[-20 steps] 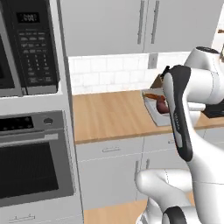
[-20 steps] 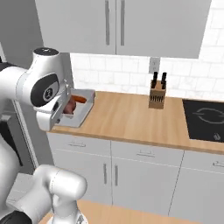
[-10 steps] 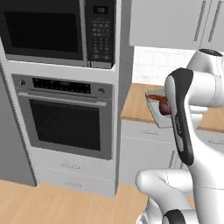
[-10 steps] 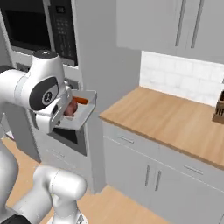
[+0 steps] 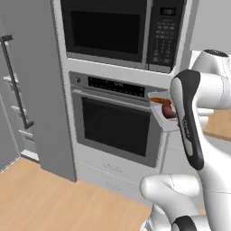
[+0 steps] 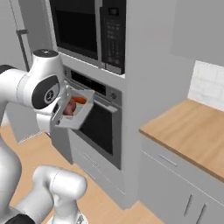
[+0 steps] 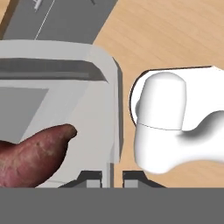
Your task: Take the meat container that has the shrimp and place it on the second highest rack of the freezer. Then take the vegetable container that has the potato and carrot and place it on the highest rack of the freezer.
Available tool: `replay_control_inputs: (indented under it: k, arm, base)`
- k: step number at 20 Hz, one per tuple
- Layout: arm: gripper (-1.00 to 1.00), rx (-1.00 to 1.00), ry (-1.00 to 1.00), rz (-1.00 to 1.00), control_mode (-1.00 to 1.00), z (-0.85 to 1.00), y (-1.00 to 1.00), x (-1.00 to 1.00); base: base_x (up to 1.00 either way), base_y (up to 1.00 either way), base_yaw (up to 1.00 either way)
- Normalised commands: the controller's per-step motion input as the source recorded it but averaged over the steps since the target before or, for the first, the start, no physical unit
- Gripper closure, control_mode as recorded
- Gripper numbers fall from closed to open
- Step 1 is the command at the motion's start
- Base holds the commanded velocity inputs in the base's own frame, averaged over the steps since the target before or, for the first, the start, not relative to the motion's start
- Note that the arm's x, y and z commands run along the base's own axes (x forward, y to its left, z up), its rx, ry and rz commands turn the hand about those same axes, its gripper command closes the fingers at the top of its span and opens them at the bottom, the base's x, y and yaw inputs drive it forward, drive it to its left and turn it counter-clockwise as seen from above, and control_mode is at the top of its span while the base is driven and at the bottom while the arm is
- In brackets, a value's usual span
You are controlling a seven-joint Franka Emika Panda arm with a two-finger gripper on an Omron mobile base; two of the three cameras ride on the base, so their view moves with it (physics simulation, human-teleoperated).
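Your pincer (image 7: pixel 112 177) pinches the tray (image 7: pixel 103 127) wall; a tilt could roll the potato (image 7: pixel 30 153) beside it out.

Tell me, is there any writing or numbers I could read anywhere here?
Pale digits on the black microwave's display: too blurred to read.
Microwave keypad labels: too small to read.
Faint lettering on the robot arm's dark band: illegible.
Pale markings on the oven's control panel: too blurred to read.
Nothing else carries text.

The tray (image 6: pixel 74 117) carries a potato (image 7: pixel 30 155) and a carrot (image 6: pixel 79 100), held in the air above the wood floor (image 5: pixel 40 203).
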Motion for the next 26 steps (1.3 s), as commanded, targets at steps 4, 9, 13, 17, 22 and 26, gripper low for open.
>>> replay_control_inputs:
  k: [4,9,13,17,22,26]
  arm:
    - [1.00,0.00,0.00,0.00,1.00,0.00,0.00,0.00]
    - [1.00,0.00,0.00,0.00,1.00,0.00,0.00,0.00]
    - [1.00,0.00,0.00,0.00,1.00,0.00,0.00,0.00]
    - [1.00,0.00,0.00,0.00,1.00,0.00,0.00,0.00]
    - [1.00,0.00,0.00,0.00,1.00,0.00,0.00,0.00]
    - [1.00,0.00,0.00,0.00,1.00,0.00,0.00,0.00]
  base:
    - [0.67,1.00,0.00]
    - [0.37,1.00,0.00]
    - [0.52,1.00,-0.04]
    - [0.57,1.00,-0.08]
    - [0.23,1.00,-0.07]
    - [0.01,1.00,-0.08]
